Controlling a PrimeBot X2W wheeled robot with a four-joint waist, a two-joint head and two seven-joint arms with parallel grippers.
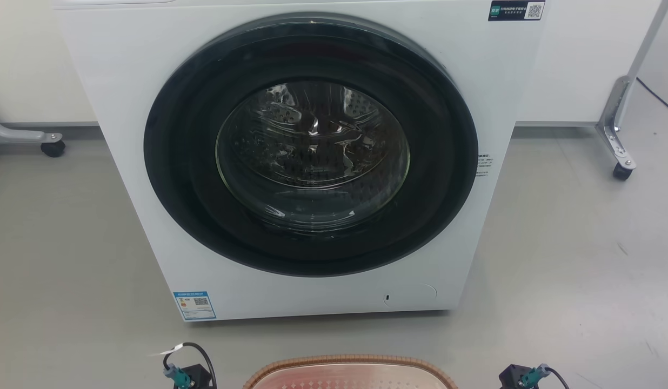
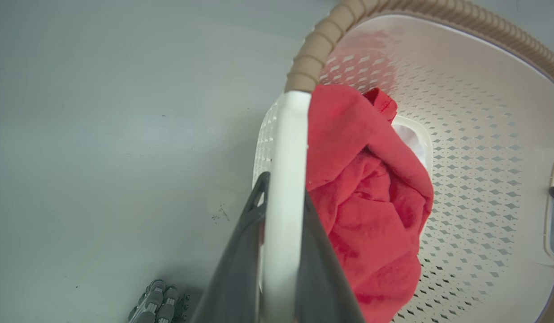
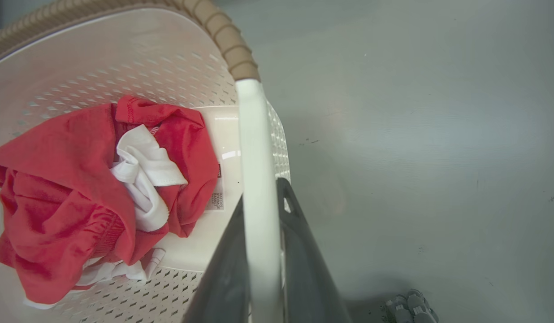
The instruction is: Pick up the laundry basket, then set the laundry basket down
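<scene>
The laundry basket (image 1: 345, 359) shows its brown woven-look rim at the bottom edge of the head view, just in front of the washing machine. In the left wrist view my left gripper (image 2: 283, 188) is shut on the basket's white side handle (image 2: 288, 143), one dark finger on each side of it. My right gripper (image 3: 261, 193) clamps the opposite white handle (image 3: 254, 134) in the same way. Inside the perforated cream basket lie a red garment (image 3: 57, 188) and a white cloth (image 3: 142, 179). I cannot tell whether the basket rests on the floor.
A white front-loading washing machine (image 1: 312, 162) with its round door closed stands directly ahead. A wheeled metal frame leg (image 1: 618, 140) is at the right and a caster (image 1: 53, 147) at the left. Grey floor (image 1: 572, 259) lies on both sides of the basket.
</scene>
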